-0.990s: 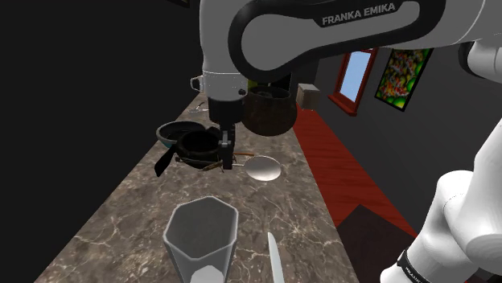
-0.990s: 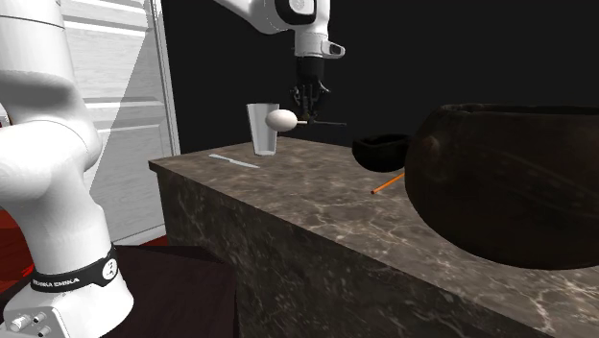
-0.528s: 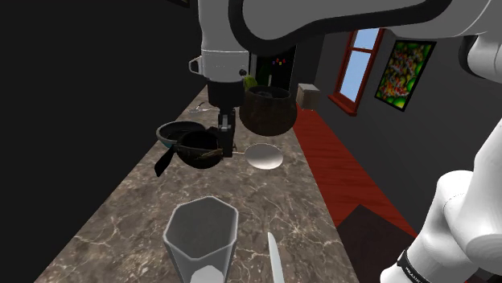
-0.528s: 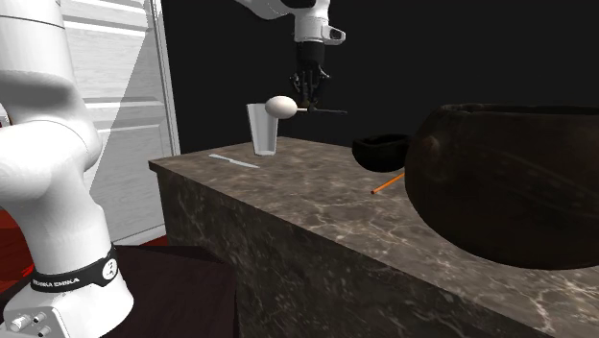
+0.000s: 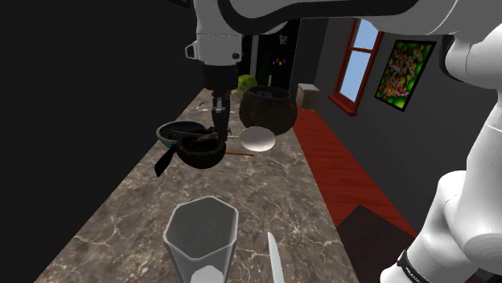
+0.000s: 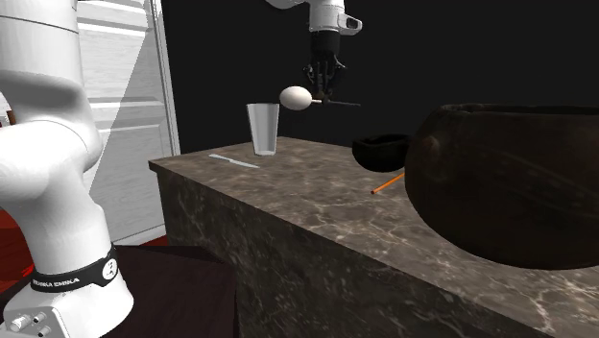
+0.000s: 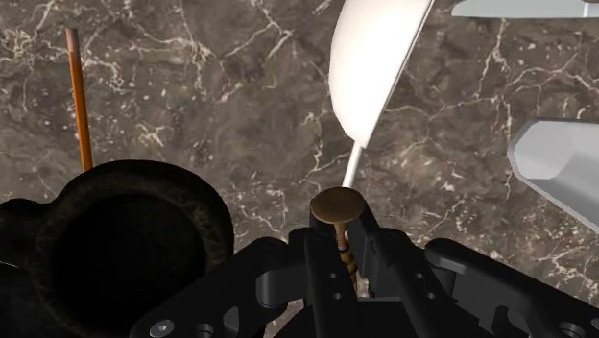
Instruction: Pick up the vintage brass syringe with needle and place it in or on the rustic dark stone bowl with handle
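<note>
My gripper (image 5: 217,120) (image 6: 322,84) (image 7: 346,242) hangs well above the marble counter, shut on the syringe. The syringe's round brass end (image 7: 338,205) and threaded shaft sit between the fingers. A thin stem runs from there to a white oval part (image 5: 258,138) (image 6: 298,96) (image 7: 370,58). The whole syringe is off the counter and roughly level. The dark stone bowl (image 5: 199,150) (image 6: 382,151) (image 7: 125,252) stands on the counter below and just beside the gripper, its handle (image 5: 161,165) pointing toward the shoulder view's left.
A second dark bowl (image 5: 178,130) stands behind the first. Further back sits a big dark pot (image 5: 269,111) (image 6: 499,182). An orange stick (image 6: 387,182) (image 7: 79,96) lies near the bowl. Near the stand are a clear glass (image 5: 201,237) (image 6: 263,128) and a knife (image 5: 273,257) (image 6: 235,160).
The gripper has risen with the syringe, lifting it higher above the counter, and has drifted to the second exterior view's right. The bowls, glass and knife have stayed put.
</note>
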Available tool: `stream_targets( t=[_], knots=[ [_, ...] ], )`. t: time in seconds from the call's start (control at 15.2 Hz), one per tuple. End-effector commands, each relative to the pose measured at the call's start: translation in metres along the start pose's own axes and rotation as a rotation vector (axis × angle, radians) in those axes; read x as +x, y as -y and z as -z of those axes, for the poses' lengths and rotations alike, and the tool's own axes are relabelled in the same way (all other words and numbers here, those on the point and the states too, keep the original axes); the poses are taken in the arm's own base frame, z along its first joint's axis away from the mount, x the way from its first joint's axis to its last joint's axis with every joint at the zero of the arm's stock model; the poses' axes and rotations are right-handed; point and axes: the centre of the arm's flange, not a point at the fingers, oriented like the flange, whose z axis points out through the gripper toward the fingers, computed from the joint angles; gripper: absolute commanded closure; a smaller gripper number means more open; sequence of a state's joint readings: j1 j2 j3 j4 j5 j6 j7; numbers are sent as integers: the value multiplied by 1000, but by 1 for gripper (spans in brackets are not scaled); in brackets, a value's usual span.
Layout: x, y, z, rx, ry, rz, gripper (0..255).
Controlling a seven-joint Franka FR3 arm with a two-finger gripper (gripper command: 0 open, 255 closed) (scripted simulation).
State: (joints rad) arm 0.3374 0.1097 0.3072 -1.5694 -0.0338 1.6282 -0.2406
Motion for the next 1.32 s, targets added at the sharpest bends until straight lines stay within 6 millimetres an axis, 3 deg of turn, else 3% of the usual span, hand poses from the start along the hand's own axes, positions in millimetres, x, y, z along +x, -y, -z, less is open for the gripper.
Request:
stream_targets(
  t=[0.0, 0.73, 1.25],
  knots=[
    [7, -25, 2, 0, 0, 0, 255],
    [59, -161, 9, 0, 0, 0, 255],
    [61, -161, -33, 0, 0, 0, 255]
  ],
)
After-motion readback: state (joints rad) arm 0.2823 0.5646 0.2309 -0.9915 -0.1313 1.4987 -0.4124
